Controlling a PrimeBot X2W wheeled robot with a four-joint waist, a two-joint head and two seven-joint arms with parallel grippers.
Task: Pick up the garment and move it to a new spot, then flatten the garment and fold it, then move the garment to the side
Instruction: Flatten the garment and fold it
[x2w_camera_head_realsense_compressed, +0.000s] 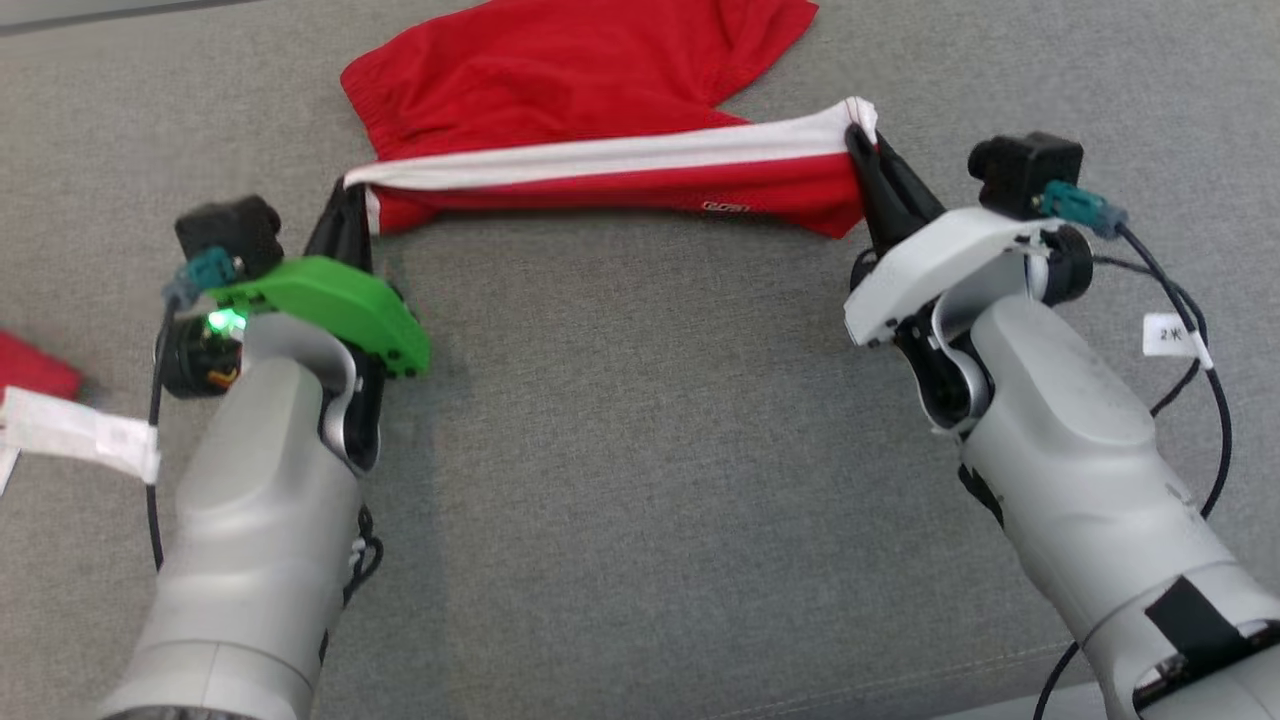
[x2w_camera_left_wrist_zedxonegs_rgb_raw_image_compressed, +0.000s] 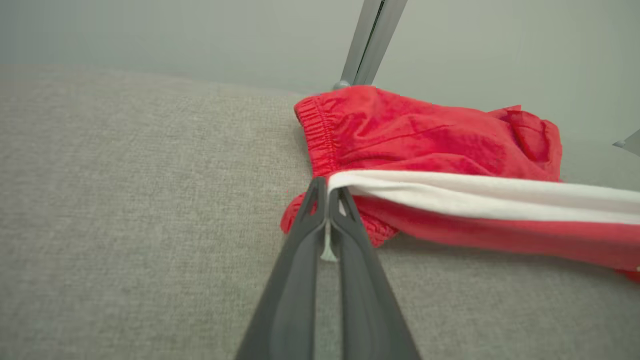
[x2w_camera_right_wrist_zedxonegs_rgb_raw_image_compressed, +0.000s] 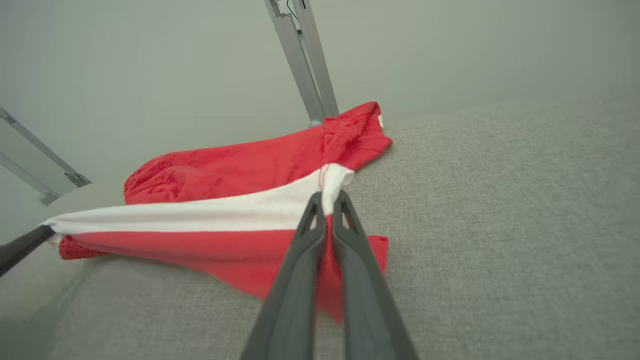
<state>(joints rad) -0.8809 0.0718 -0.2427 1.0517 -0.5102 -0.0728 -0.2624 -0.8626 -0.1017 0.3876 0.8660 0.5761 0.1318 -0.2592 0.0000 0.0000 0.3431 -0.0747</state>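
Observation:
The garment (x2w_camera_head_realsense_compressed: 600, 90) is a pair of red shorts with a white side stripe, lying at the far middle of the grey cloth surface. Its near edge is pulled taut between my two grippers and lifted a little off the surface. My left gripper (x2w_camera_head_realsense_compressed: 352, 192) is shut on the waistband end of the stripe (x2w_camera_left_wrist_zedxonegs_rgb_raw_image_compressed: 450, 192). My right gripper (x2w_camera_head_realsense_compressed: 860, 132) is shut on the hem end of the same stripe (x2w_camera_right_wrist_zedxonegs_rgb_raw_image_compressed: 225, 212). The garment (x2w_camera_left_wrist_zedxonegs_rgb_raw_image_compressed: 425, 130) bunches behind the stripe, and the far leg (x2w_camera_right_wrist_zedxonegs_rgb_raw_image_compressed: 355, 132) lies rumpled.
A second red cloth (x2w_camera_head_realsense_compressed: 30, 365) with white trim (x2w_camera_head_realsense_compressed: 80, 435) lies at the left edge. A metal frame post (x2w_camera_right_wrist_zedxonegs_rgb_raw_image_compressed: 302, 60) stands behind the surface at its far edge. Bare grey cloth (x2w_camera_head_realsense_compressed: 640, 450) stretches between my two arms.

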